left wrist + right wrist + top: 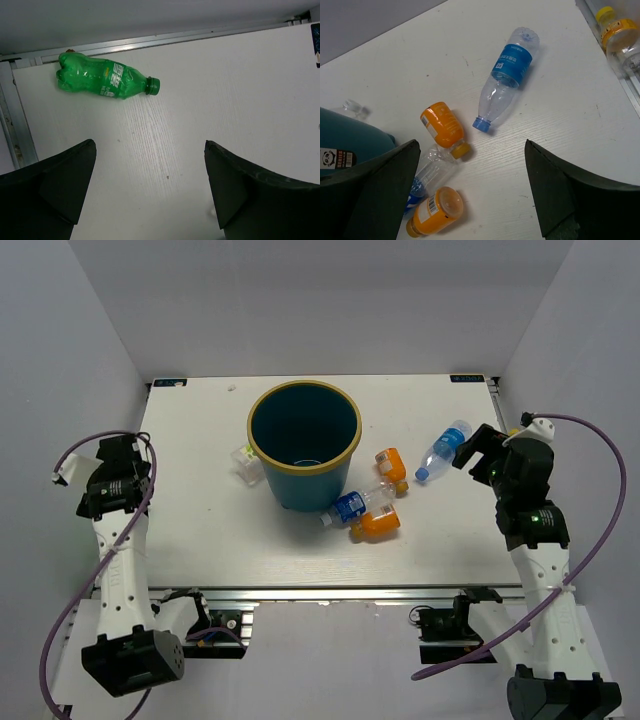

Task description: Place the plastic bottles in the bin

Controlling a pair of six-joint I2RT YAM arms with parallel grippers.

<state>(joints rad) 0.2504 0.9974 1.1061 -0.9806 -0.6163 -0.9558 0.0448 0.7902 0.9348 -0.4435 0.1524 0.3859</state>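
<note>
Both my grippers are released and carry nothing. My left gripper [150, 144] hangs well out to the left of the bin [300, 487], and my right gripper [471, 143] hangs well out to its right. The bin stands upright and I can make out no bottle inside it, so I judge I am at the start, reaching for a first bottle.

The plastic bottles are all outside the bin. The white-green bottle [243, 462] sits just beside the bin's left wall. On the bin's right, one orange bottle [392, 468] lies on its side, a little apart from the wall. A blue-label bottle [352, 506] lies at the bin's near-right foot, with the second orange bottle [375, 525] touching it on the side away from the bin. A second blue-label bottle [443, 451] lies farthest to the bin's right, just beside my right gripper.

My left wrist camera also shows a green bottle [107, 80] far left of the bin, by the table's edge rail. It is plastic too, so it may belong in the bin.

The second blue-label bottle looks like my nearest pick. It lies aslant, so I need to come over its middle and turn my wrist until the jaws straddle its width. Then I drop, close gently on the thin plastic, lift above the bin's rim, carry it over the mouth and release.
</note>
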